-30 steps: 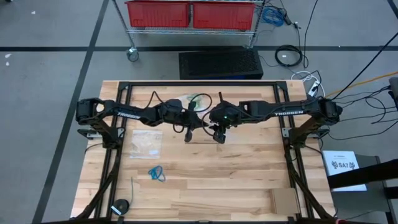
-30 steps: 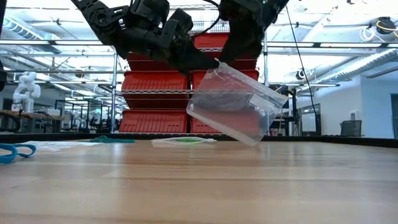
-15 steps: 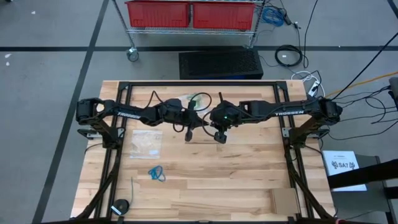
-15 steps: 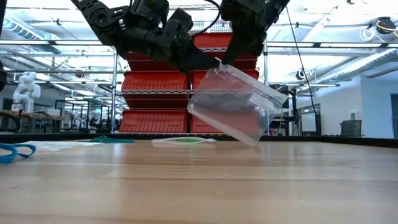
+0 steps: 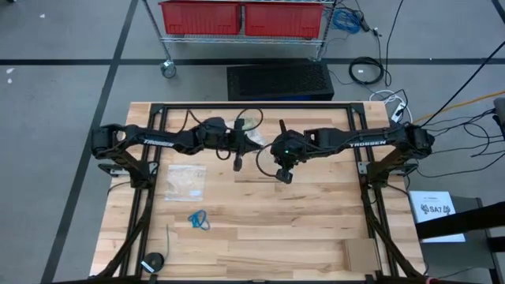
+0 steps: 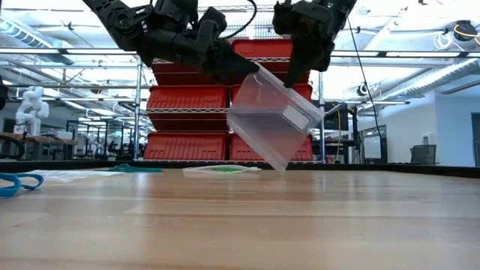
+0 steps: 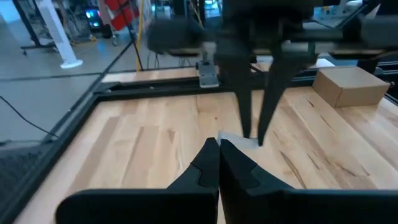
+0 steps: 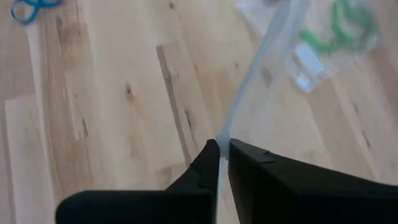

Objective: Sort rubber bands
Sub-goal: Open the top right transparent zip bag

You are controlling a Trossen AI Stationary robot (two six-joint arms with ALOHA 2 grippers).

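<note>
Both the left hand (image 6: 244, 73) and right hand (image 6: 296, 75) pinch a clear plastic zip bag (image 6: 274, 120) above the wooden worktop (image 6: 240, 217), bright blue rubber bands (image 5: 199, 219) well apart.

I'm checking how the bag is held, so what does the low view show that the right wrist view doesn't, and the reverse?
Only the low view shows the whole clear zip bag hanging tilted above the table, pinched at its top by both the left hand and the right hand, with red bins behind. Only the right wrist view shows up close the green rubber bands inside another bag lying on the table. Both show the right hand shut on the bag's edge, and blue rubber bands on the wood.
</note>
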